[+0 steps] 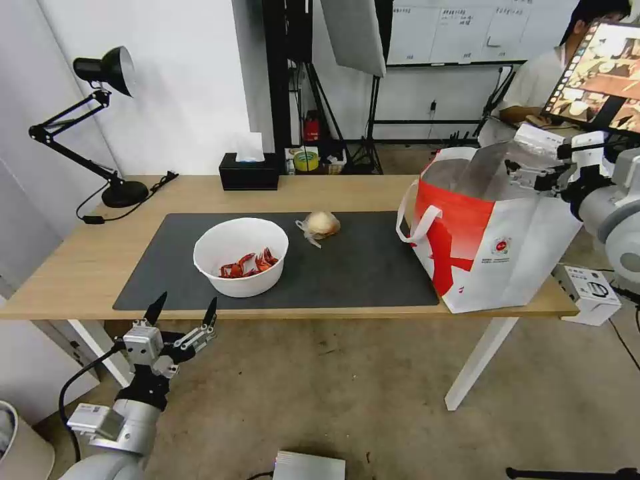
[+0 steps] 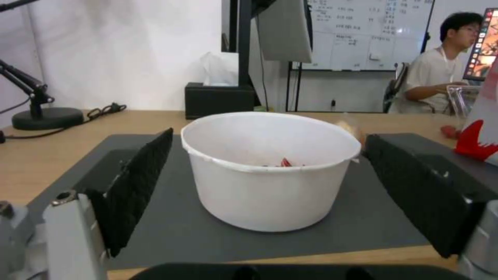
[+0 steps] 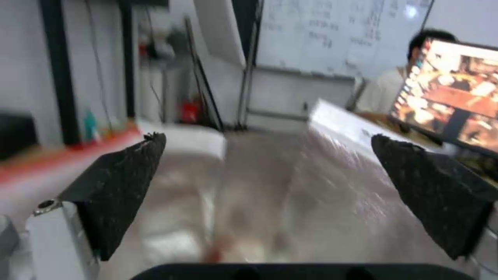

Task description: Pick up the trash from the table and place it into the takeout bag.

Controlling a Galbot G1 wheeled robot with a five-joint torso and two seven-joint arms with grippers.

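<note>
In the head view, the white bowl (image 1: 241,256) with red crayfish shells (image 1: 249,264) sits on the dark grey mat (image 1: 360,267) of the light-wood bench (image 1: 80,267). The beige ball (image 1: 321,225) wrapped in clear film lies on the mat just beyond the bowl, toward the bag. The takeout bag (image 1: 493,247) stands open at the bench's right end, partly on the mat, its foil lining showing. The left gripper (image 1: 183,312) hangs just off the near edge of the bench in front of the bowl, fingers spread wide and empty. The right gripper (image 1: 533,175) hovers over the bag's open mouth. A black tissue box (image 1: 249,171) and a desk lamp (image 1: 100,127) stand along the far side.

In the left wrist view, the bowl (image 2: 270,171) stands between the two black pads (image 2: 135,186) but farther off, touching neither.

In the right wrist view, the right gripper (image 3: 270,190) has its pads (image 3: 116,194) wide apart, holding nothing, above the blurred silver lining (image 3: 290,194) of the bag.
</note>
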